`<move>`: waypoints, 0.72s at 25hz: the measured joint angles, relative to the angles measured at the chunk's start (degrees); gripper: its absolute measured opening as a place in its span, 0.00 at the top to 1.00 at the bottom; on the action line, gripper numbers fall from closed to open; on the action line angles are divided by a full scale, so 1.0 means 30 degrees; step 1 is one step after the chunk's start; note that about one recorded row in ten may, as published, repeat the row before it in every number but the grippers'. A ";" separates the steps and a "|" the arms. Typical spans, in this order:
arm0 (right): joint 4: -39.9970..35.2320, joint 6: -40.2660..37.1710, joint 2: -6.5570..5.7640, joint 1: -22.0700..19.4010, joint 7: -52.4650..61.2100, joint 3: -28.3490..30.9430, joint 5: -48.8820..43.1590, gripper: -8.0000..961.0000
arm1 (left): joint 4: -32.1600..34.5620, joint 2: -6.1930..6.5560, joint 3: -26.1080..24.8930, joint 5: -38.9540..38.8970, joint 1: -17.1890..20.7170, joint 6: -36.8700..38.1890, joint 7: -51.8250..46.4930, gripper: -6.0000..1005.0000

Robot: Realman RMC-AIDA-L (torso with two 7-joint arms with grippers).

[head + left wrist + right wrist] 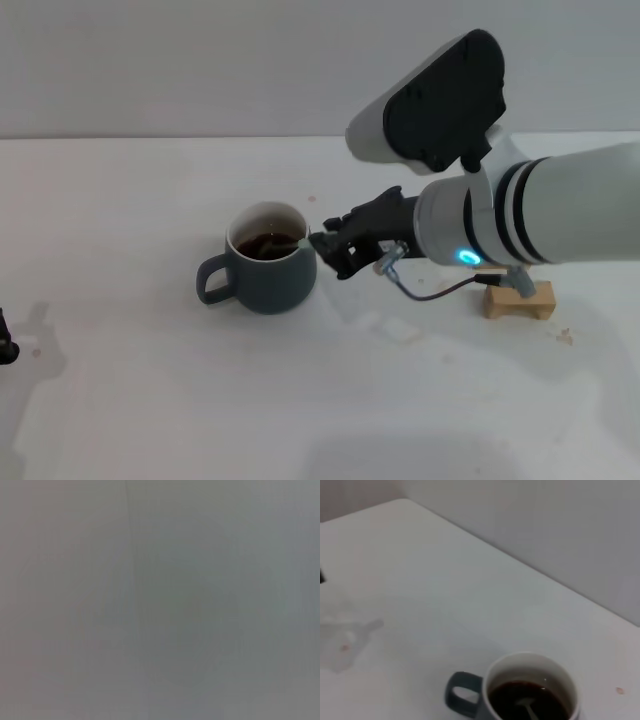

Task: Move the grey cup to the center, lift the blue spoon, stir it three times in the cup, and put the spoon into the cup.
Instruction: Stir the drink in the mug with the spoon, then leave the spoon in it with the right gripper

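Note:
The grey cup (268, 272) stands on the white table, handle toward my left, with dark brown liquid inside. The blue spoon (297, 242) leans over the cup's right rim with its bowl in the liquid. My right gripper (322, 247) is just right of the rim, shut on the spoon's handle. In the right wrist view the cup (470, 702) shows from above, with the spoon (526, 706) dipped in the liquid; the fingers are out of that view. A dark part of my left gripper (5, 345) shows at the table's far left edge. The left wrist view shows only plain grey.
A small wooden block (518, 298) lies on the table under my right forearm, to the right of the cup. The white table (150, 200) meets a grey wall at the back.

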 joint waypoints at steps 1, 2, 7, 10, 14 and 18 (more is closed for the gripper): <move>0.0121 0.0031 0.0008 -0.0038 0.0020 -0.0168 0.0009 0.74 | -0.0013 0.0001 0.0045 -0.0001 -0.0011 -0.0003 0.0001 1.00; 0.0251 0.0064 0.0023 -0.0057 0.0036 -0.0401 0.0031 0.74 | -0.0021 0.0001 0.0084 -0.0001 -0.0016 -0.0003 0.0000 1.00; 0.0325 0.0003 0.0041 0.0089 0.0056 -0.0780 0.0067 0.73 | -0.0071 0.0001 0.0203 -0.0005 0.0049 0.0037 0.0029 1.00; 0.0207 -0.0083 0.0058 0.0254 0.0060 -0.0829 0.0073 0.73 | -0.0081 0.0002 0.0203 -0.0006 0.0106 0.0096 0.0046 1.00; -0.0200 -0.0379 0.0068 0.0587 0.0066 -0.0868 0.0081 0.73 | -0.0071 0.0003 0.0202 -0.0006 0.0114 0.0106 0.0044 1.00; -0.0671 -0.0724 0.0068 0.0858 0.0072 -0.0878 0.0082 0.73 | -0.0086 0.0001 0.0197 -0.0006 0.0122 0.0133 0.0044 1.00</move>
